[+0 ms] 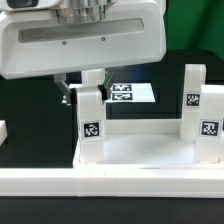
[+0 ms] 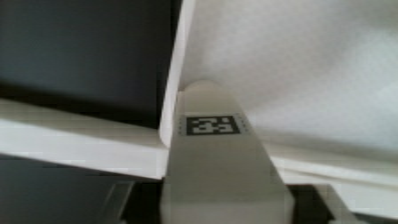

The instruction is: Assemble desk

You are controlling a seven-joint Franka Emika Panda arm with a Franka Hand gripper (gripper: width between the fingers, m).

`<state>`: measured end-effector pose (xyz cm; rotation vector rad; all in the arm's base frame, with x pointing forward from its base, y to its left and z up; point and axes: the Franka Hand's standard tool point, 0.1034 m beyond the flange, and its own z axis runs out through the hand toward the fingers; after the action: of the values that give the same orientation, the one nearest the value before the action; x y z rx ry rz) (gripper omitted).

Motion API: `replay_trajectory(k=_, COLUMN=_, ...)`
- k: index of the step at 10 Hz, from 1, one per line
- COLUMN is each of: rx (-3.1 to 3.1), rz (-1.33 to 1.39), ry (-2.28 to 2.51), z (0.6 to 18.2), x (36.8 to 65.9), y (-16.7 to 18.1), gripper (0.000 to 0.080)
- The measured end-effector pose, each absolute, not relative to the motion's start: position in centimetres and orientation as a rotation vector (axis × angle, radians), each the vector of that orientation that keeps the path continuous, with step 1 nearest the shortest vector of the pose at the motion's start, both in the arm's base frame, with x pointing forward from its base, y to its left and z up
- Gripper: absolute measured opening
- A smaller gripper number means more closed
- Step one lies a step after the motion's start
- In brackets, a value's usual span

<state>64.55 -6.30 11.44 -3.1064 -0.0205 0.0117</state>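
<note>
Between the two dark fingers of the gripper (image 1: 92, 80) stands a white square-section plastic leg (image 1: 91, 112) with a black-and-white tag on its face; the jaws are drawn in narrow against its upper part, one finger (image 1: 66, 93) showing on the exterior view's left of the leg, and the wrist view shows both fingers (image 2: 135, 198) pressed to the leg's (image 2: 215, 160) sides. That leg stands upright at the near corner on the exterior view's left of the large white rectangular plastic desk top (image 1: 140, 150), a tray with a raised rim, which lies on the black table (image 1: 30, 105). Two more tagged white legs (image 1: 194, 98) stand upright at the tray's end on the exterior view's right, one behind the other (image 1: 209, 135), well apart from the held leg, with bare tray floor between. Behind the held leg, a flat white marker board (image 1: 132, 94) lies on the table. A long white rail (image 1: 110, 183) runs along the near edge, touching the tray's front rim. Open black table lies on the exterior view's left of the tray.
</note>
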Motion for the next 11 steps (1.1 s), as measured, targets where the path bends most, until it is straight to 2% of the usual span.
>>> replay_trajectory(k=3, rx=-3.067, rz=0.022, ry=0.486, z=11.47, x=64.45, y=-6.24, gripper=0.0291)
replay_trajectory(k=7, rx=-3.037, rz=0.035, ry=0.717, z=11.53, x=64.11, y=-6.68, gripper=0.0305)
replay_trajectory(k=8, rx=-3.034, rz=0.034, ry=0.729, z=11.45, x=64.12, y=-6.68, gripper=0.0420)
replay_trajectory(k=9, rx=-3.034, rz=0.035, ry=0.728, z=11.41, x=64.11, y=-6.69, gripper=0.0420)
replay_trajectory(k=10, rx=-3.034, rz=0.036, ry=0.728, z=11.40, x=64.10, y=-6.69, gripper=0.0553)
replay_trajectory(k=11, rx=-3.034, rz=0.036, ry=0.728, z=11.37, x=64.09, y=-6.70, gripper=0.0632)
